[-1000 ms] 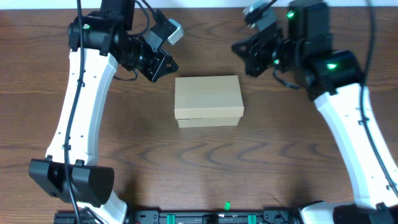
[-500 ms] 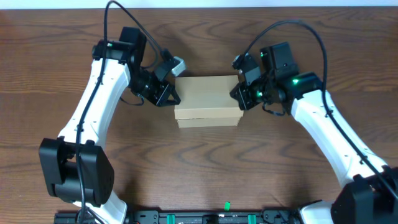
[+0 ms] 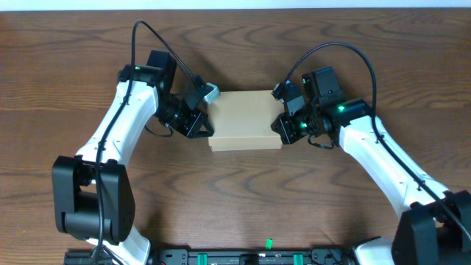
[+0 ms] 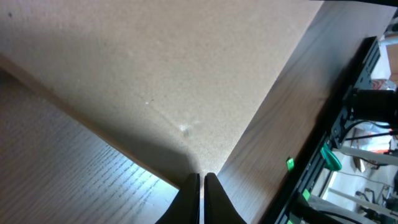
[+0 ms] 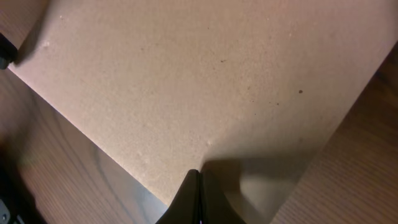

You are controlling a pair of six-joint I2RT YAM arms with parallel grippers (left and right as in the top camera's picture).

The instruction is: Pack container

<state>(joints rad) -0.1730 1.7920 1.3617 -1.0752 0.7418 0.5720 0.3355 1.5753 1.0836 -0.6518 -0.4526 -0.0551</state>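
Note:
The container (image 3: 246, 118), a tan cardboard box with its flap lid down, lies in the middle of the wooden table. My left gripper (image 3: 204, 134) is shut and its tips press at the box's front left corner (image 4: 186, 134). My right gripper (image 3: 283, 134) is shut too, tips on the lid near the front right corner (image 5: 211, 143). In both wrist views the box's flat lid fills the frame above the closed fingertips (image 4: 202, 180) (image 5: 198, 177). Nothing is held between either pair of fingers.
The brown wooden table (image 3: 243, 191) surrounds the box. A black rail with green clips (image 3: 268, 254) runs along the table's near edge. Both white arms reach in from the front left and front right.
Both arms came down and inward from the back of the table. Their shut tips now rest at the box's two front corners. The box stays in place.

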